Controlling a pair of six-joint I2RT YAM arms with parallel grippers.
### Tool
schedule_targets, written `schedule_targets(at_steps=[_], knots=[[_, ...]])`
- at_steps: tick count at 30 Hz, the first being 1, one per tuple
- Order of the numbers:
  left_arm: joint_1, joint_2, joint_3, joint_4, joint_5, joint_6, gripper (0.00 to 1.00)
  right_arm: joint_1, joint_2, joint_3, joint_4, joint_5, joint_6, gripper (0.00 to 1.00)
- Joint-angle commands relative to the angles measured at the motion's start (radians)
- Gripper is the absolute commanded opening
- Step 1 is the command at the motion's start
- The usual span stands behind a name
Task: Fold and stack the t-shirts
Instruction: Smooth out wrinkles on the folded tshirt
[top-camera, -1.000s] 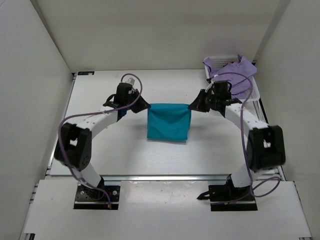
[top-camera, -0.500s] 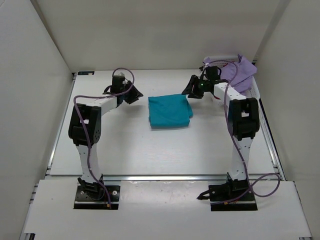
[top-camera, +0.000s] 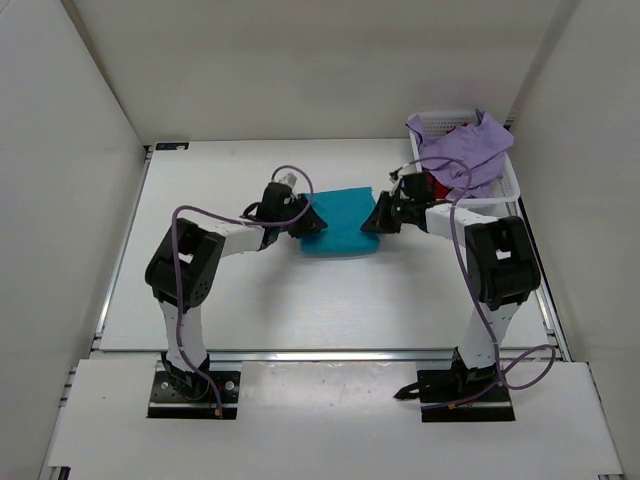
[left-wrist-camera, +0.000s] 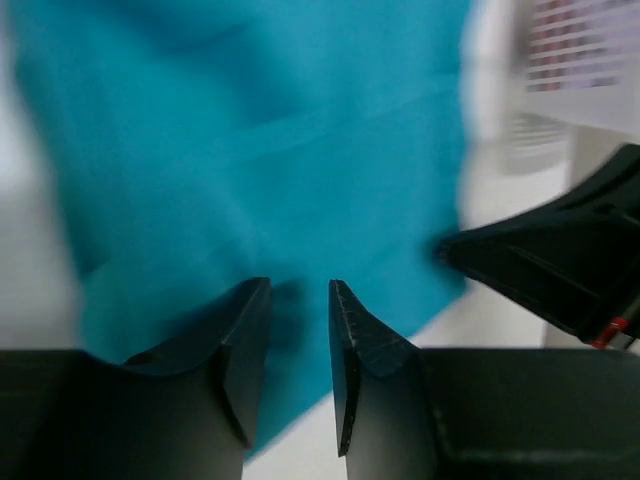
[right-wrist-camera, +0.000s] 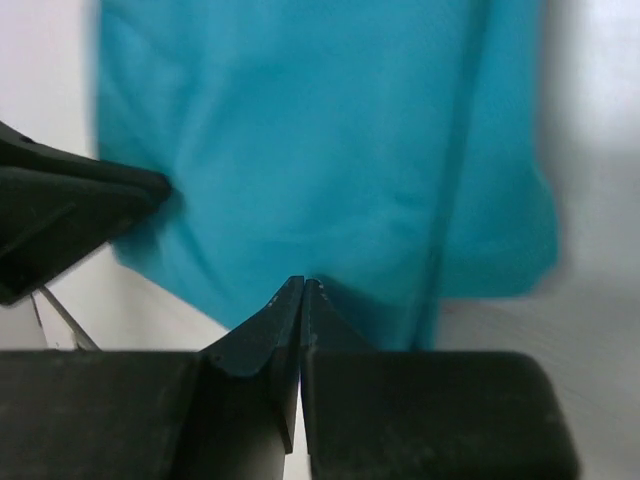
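Note:
The teal t-shirt (top-camera: 342, 215) lies folded flat on the white table, filling the left wrist view (left-wrist-camera: 260, 150) and the right wrist view (right-wrist-camera: 320, 150). My left gripper (top-camera: 312, 226) (left-wrist-camera: 300, 292) hovers at its near left corner, open by a narrow gap, with nothing seen between the fingers. At the near right corner my right gripper (top-camera: 371, 222) (right-wrist-camera: 302, 284) is shut, its tips against the cloth. Whether it pinches cloth does not show. The lavender t-shirt (top-camera: 468, 148) is heaped in the basket, with a bit of deep red cloth (top-camera: 440, 186) under it.
The white mesh basket (top-camera: 507, 183) stands at the back right, close behind the right arm. Each wrist view shows the other gripper across the shirt: the right gripper (left-wrist-camera: 560, 262) and the left gripper (right-wrist-camera: 70, 212). White walls close in the table on three sides.
A second ago both grippers held the teal t-shirt stretched between them. They let it go, it settled farther back, and both came in to its near corners; the right one closed again.

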Motion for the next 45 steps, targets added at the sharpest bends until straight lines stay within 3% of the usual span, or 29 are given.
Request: schedule_targets(at_steps=[1, 7, 11, 14, 18, 21, 28, 33, 41, 44, 45], knots=[[0.028, -0.001, -0.097, 0.044, 0.012, -0.017, 0.40, 0.001, 0.033, -0.100, 0.088, -0.018, 0.030, 0.00], [0.009, -0.151, -0.416, 0.210, 0.015, -0.080, 0.38, 0.042, -0.049, -0.329, 0.207, 0.006, 0.085, 0.00], [-0.024, -0.310, -0.559, 0.215, 0.005, -0.079, 0.38, 0.094, -0.154, -0.504, 0.267, 0.025, 0.105, 0.00], [-0.026, -0.439, -0.640, 0.192, -0.003, -0.073, 0.40, 0.089, -0.299, -0.542, 0.240, 0.020, 0.103, 0.00], [0.006, -0.550, -0.590, 0.098, -0.018, -0.037, 0.40, 0.096, -0.400, -0.471, 0.168, 0.032, 0.076, 0.00], [0.009, -0.538, -0.529, 0.063, -0.046, -0.008, 0.40, 0.107, -0.366, -0.386, 0.134, 0.042, 0.057, 0.00], [0.101, -0.244, -0.315, 0.069, 0.009, 0.003, 0.39, 0.062, -0.088, -0.161, 0.206, -0.035, 0.063, 0.00], [0.158, -0.104, -0.209, 0.026, -0.011, 0.032, 0.38, 0.007, 0.076, -0.113, 0.230, -0.074, 0.089, 0.00], [0.209, -0.084, -0.239, 0.054, -0.002, 0.035, 0.40, -0.002, 0.109, -0.115, 0.248, -0.104, 0.082, 0.00], [0.218, -0.182, -0.287, 0.097, 0.000, 0.013, 0.47, 0.010, 0.076, -0.098, 0.229, -0.109, 0.070, 0.00], [0.218, -0.206, -0.310, 0.098, -0.012, 0.023, 0.51, 0.010, 0.049, -0.092, 0.217, -0.104, 0.070, 0.05]])
